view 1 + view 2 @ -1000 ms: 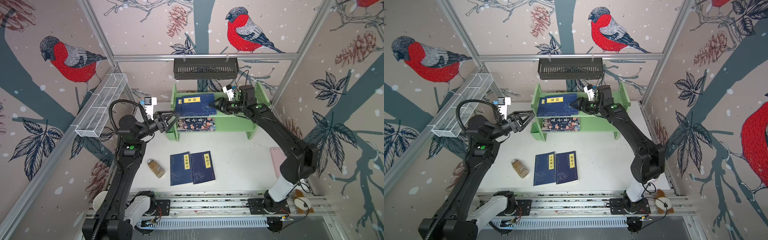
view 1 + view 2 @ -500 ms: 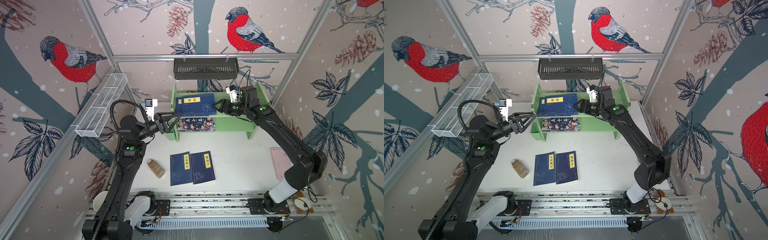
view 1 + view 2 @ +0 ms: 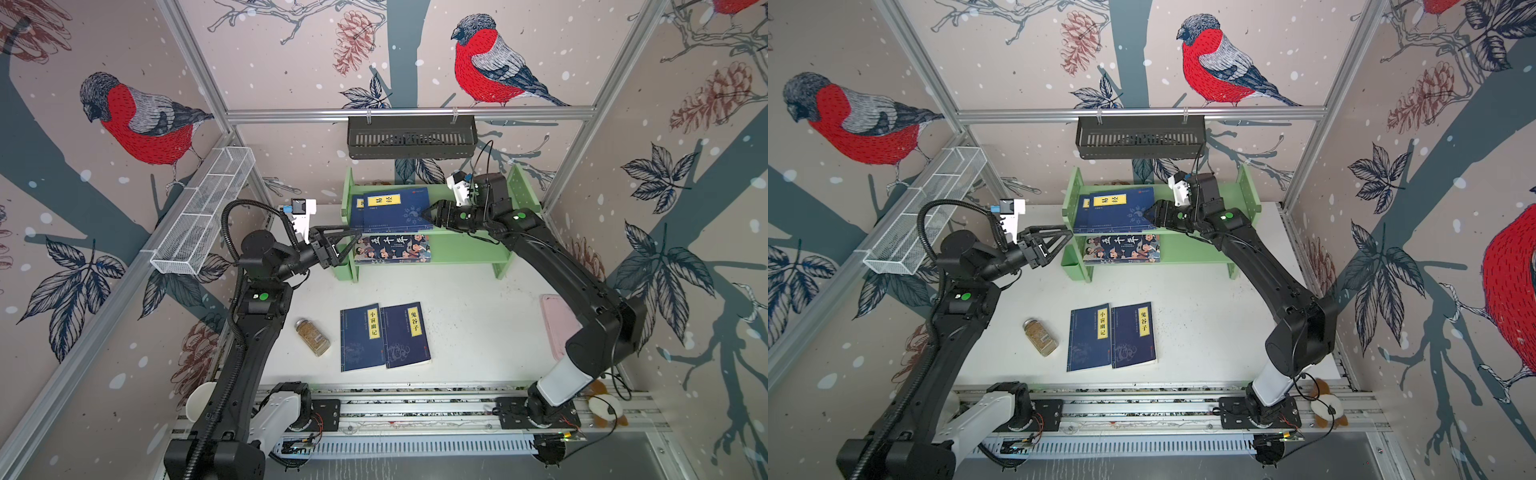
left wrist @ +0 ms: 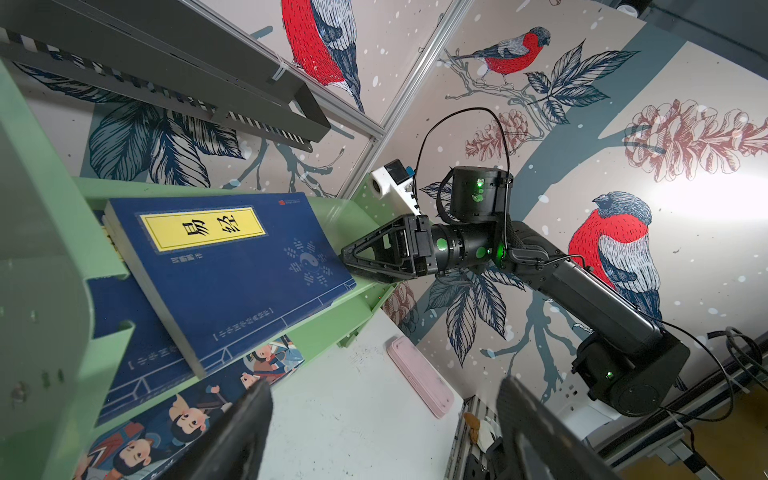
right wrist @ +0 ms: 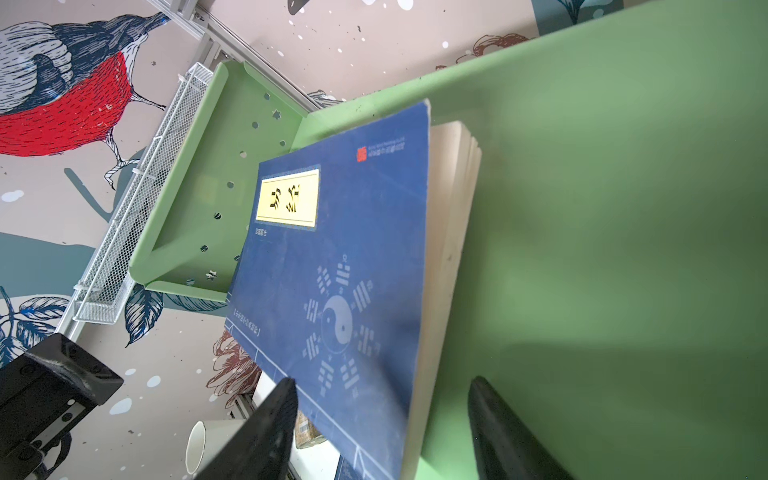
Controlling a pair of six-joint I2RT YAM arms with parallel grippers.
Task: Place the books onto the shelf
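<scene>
1. While two books are not yet shelved, the step in hand looks like seating a book on the light green two-tier metal shelf. Three of the five are on it.
2. Right gripper is at the right edge of a thin navy-blue paperback with a yellow title label on the shelf's upper tier. Its jaws are apart and straddle that book's corner in the right wrist view, with no clamp that I can see.
3. That paperback lies flat on a second navy paperback, of which only a strip shows by the shelf's left panel. The top one overhangs the tier's front lip a little.
4. Larger book with a colourful cartoon-figure cover lies flat on the left half of the shelf's lower tier.
5. Left gripper hovers at the shelf's front left corner, fingers wide apart and nothing between them.
6. Two more navy paperbacks lie flat on the table, side by side and touching, well in front of the shelf.
7. Next, probably: nudge the top book fully onto the tier, then back the right gripper clear without dragging it. After that, fetch a table book, which lies thin and flat, so an edge must be lifted or slid to get a grip.
</scene>
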